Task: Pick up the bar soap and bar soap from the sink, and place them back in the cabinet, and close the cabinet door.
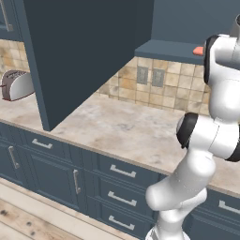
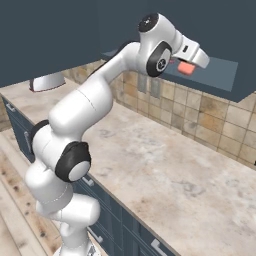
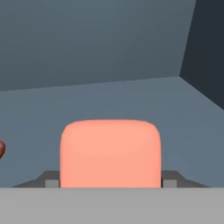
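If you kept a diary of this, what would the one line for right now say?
stage: placing soap in cabinet | gripper: shut on bar soap | location: over cabinet shelf | cabinet door: open | not yet released

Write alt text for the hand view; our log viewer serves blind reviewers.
A salmon bar soap sits between the jaws at the bottom of the view, seen close up inside the blue-grey cabinet. The cabinet's shelf floor stretches behind it to the back wall, with a darker side wall at right. A small brown thing peeks in at the left edge.
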